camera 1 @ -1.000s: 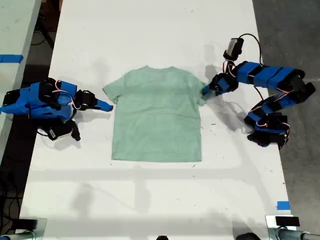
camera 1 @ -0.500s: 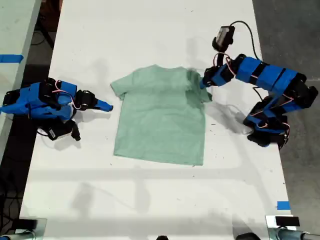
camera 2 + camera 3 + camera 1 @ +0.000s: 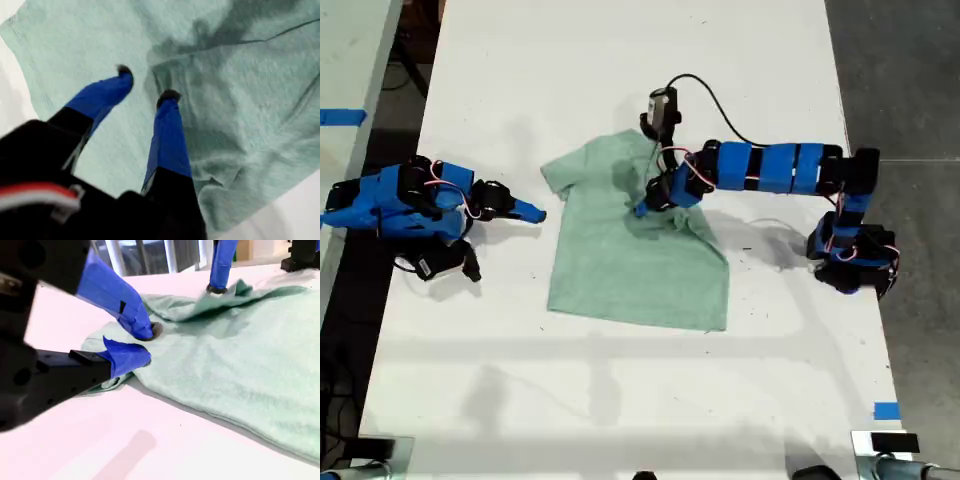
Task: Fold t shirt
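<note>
Exterior view overhead, facing down, both wrist views close, all sharing the t shirt point(image 3: 630, 250)

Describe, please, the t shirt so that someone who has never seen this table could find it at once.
On the long white table, between the two blue arms, lies the t shirt. It is the only cloth there: pale mint green, one sleeve folded in over its chest beneath my first gripper, the other sleeve lying flat near my second gripper.
</note>
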Action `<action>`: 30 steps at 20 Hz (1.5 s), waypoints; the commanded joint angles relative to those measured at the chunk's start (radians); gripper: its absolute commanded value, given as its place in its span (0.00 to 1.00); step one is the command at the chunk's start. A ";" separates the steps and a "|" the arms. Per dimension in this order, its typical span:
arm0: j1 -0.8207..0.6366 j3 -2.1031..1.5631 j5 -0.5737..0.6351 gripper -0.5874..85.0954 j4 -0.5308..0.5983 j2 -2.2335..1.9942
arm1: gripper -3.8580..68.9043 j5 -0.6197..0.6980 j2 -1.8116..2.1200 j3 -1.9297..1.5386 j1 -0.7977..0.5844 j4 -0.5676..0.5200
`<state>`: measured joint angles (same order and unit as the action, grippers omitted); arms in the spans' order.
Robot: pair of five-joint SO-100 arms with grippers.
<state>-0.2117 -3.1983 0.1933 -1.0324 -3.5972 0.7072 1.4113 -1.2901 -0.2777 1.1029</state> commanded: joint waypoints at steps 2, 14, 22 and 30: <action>-0.008 -0.008 0.005 0.05 -0.003 -0.006 | 0.34 -0.020 0.184 0.043 -0.041 0.186; -0.008 -0.008 0.005 0.05 -0.003 -0.006 | 0.03 -0.325 2.083 -1.526 -0.106 0.236; -0.008 -0.008 0.005 0.05 -0.003 -0.006 | 0.03 -0.334 2.097 -1.775 -0.106 0.244; -0.008 -0.008 0.005 0.05 -0.003 -0.006 | 0.03 -0.364 2.097 -1.778 -0.094 0.252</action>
<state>-0.2117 -3.1983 0.1933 -1.0324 -3.5972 0.3590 3.4990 -3.0342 -0.3804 1.3499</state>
